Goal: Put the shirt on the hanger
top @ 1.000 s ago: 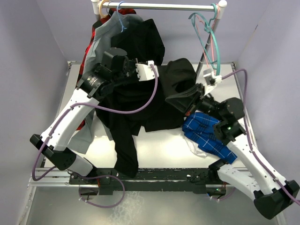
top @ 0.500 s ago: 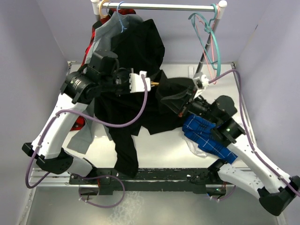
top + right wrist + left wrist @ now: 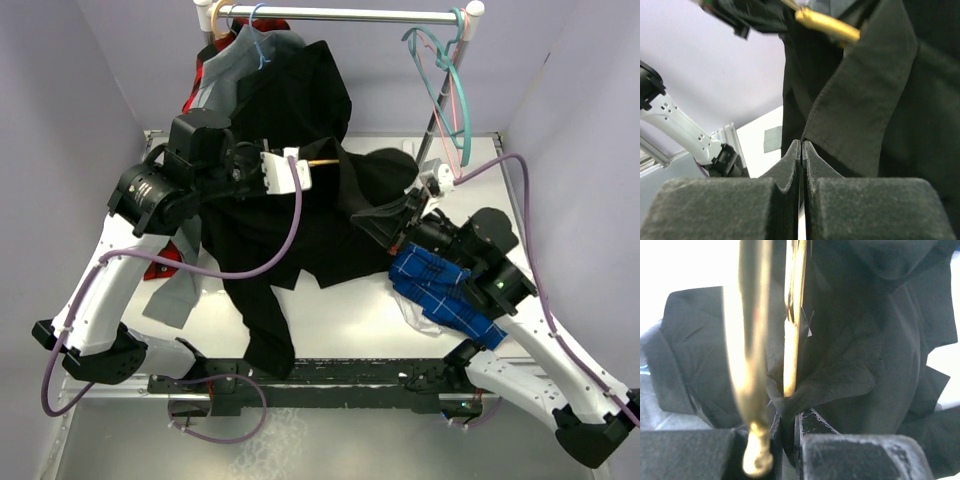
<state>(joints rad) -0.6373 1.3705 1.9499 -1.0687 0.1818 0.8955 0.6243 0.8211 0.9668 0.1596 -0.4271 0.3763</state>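
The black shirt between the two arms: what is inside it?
The yellow hanger runs from the left pincer into the shirt; only short yellow pieces show. Its other parts are covered by cloth, so how far it is in cannot be told.

The hanger [image 3: 792,340], blurred, runs off the left-wrist view's top edge — overhead, the shirt [image 3: 340,240] hides most of it.

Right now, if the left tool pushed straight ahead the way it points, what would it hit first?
Most likely the black shirt: its folds fill the left wrist view just beyond the left tool, which is shut on the yellow hanger. Depth is hard to judge, so how soon is unclear.
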